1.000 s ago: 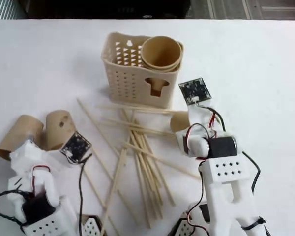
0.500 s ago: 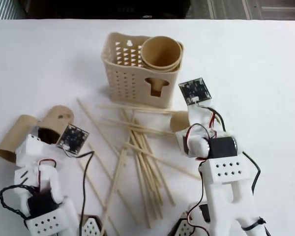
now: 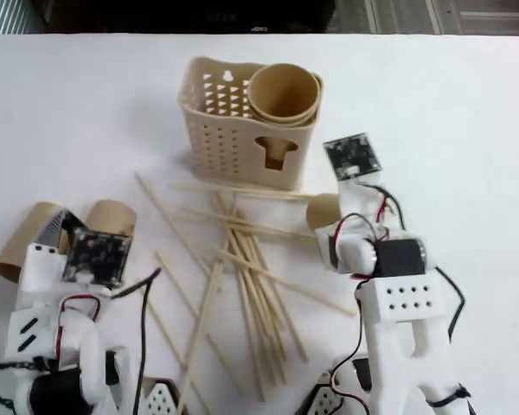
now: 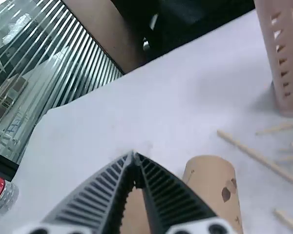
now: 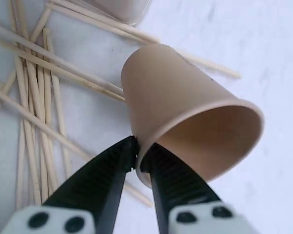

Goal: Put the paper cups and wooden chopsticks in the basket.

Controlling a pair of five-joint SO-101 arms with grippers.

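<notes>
Right tool pinching paper cup rim; left tool closed, just beside second cup.

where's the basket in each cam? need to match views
High view: basket upper centre, behind the chopsticks.
Left wrist view: its perforated wall beyond the lying cup.
Right wrist view: its base corner past the held cup in the right pincer.
Shared landmark: chopsticks at its foot.

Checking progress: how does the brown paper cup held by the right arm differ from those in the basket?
Held brown paper cup: tipped sideways, rim pinched by the right end effector, outside the beige perforated basket. Nested brown cups: upright, untouched, inside it. Both look alike.
</notes>
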